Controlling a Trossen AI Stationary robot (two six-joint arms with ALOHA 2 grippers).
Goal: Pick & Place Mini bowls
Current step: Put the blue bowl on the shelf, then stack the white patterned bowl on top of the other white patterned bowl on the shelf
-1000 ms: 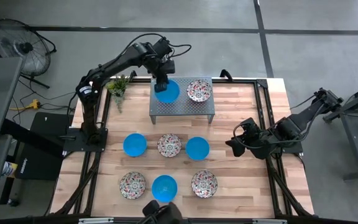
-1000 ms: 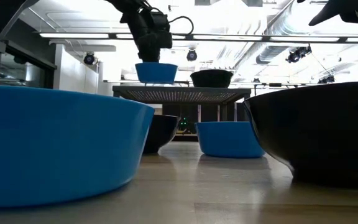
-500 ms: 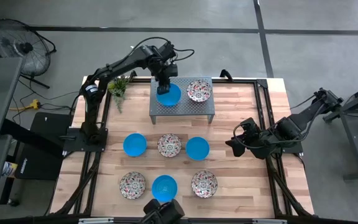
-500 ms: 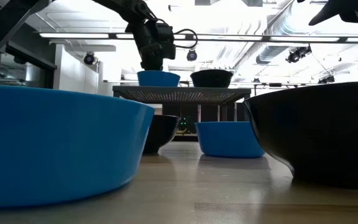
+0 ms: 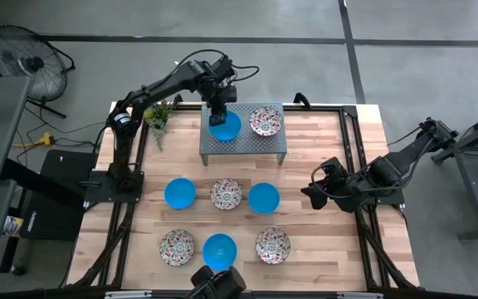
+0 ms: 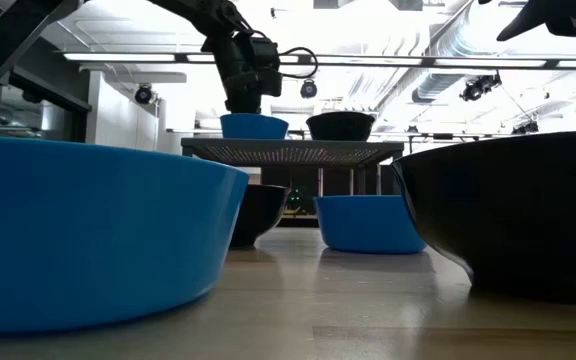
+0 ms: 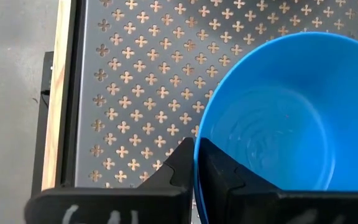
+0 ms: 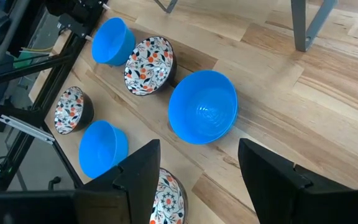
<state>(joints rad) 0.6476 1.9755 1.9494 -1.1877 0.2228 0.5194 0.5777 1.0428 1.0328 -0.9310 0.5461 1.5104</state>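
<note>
A grey perforated metal stand (image 5: 245,143) stands at the table's far middle. On it are a blue mini bowl (image 5: 226,126) and a floral mini bowl (image 5: 265,120). My left gripper (image 5: 217,110) reaches down at the blue bowl's far-left rim and is shut on it; the low view shows this blue bowl (image 6: 254,125) on the stand's top (image 6: 293,150). My right gripper (image 5: 309,193) hangs open over the table's right side, apart from every bowl. Its wrist view looks down on a blue bowl (image 8: 204,107) between its fingers. My left gripper pinches the blue bowl's rim (image 7: 199,138), one finger (image 7: 219,171) inside the bowl and the other (image 7: 178,168) outside it. The fingers come steeply from above, slanting in from the far left. The bowl sits upright with its base on the perforated top.
Two rows of bowls lie on the wooden table: blue (image 5: 180,193), floral (image 5: 226,193), blue (image 5: 263,198), and nearer, floral (image 5: 177,246), blue (image 5: 219,250), floral (image 5: 272,245). A small potted plant (image 5: 158,116) stands left of the stand.
My left gripper has sunk a little with the blue bowl, which hung just above the stand and now sits on its perforated top. Over the last half second nothing has moved.
</note>
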